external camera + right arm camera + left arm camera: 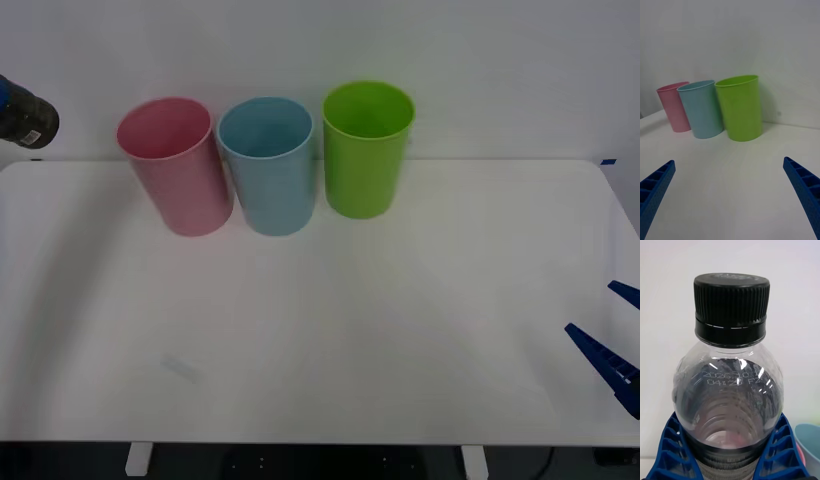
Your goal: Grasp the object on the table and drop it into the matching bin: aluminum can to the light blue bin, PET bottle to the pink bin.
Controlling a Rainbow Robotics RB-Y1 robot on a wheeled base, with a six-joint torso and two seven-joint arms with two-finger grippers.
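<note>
Front view: on the wide white bench [330,330] we noted a tall round pink plastic bin [178,168], a light blue plastic bin [268,166] and a green plastic bin [366,150] in a row. The left arm was raised beside the pink bin.

Right wrist view: the right pincer [730,195] hung spread wide, empty, well short of the bins.

Left wrist view: the left pincer [730,450] clamped the small clear black-capped PET bottle [730,397]. We judged the grasp done and the drop into pink outstanding.
</note>
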